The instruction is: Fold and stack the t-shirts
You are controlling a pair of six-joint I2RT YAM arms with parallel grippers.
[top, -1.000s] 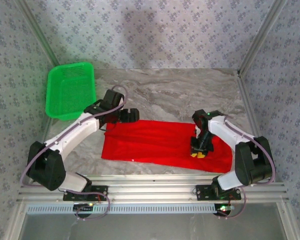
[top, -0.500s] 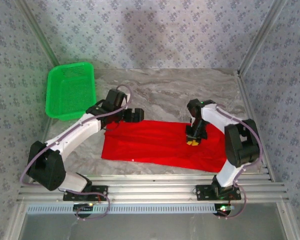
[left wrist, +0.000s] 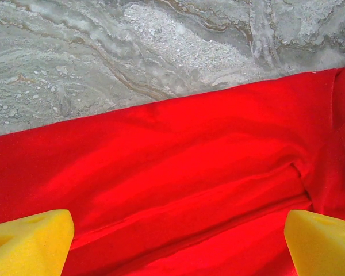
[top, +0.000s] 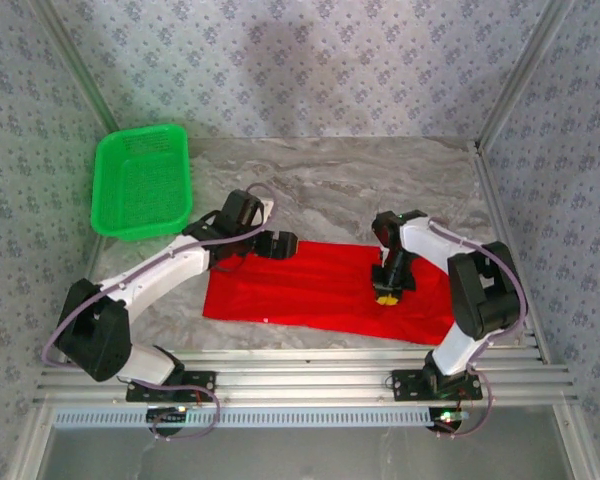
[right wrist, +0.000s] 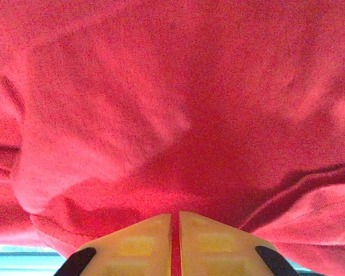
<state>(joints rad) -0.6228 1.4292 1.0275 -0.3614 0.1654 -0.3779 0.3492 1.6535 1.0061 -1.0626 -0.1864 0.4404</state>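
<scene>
The bright red t-shirt (top: 310,290) lies spread across the marble table, its bear print hidden. My left gripper (top: 280,245) hovers over the shirt's far left edge. In the left wrist view its yellow fingertips (left wrist: 29,241) stand wide apart, open, over the folds of the red t-shirt (left wrist: 172,172). My right gripper (top: 386,293) is at the shirt's right part. In the right wrist view its yellow pads (right wrist: 138,244) are pressed together on a thin fold of the t-shirt (right wrist: 172,115), which lies spread out below the camera.
A green mesh basket (top: 142,182) stands at the back left of the marble table (top: 380,180). Patterned walls and metal frame rails close in the table on three sides. Bare marble lies behind the shirt.
My left gripper has moved right, onto the shirt's far edge. My right gripper has closed on the cloth.
</scene>
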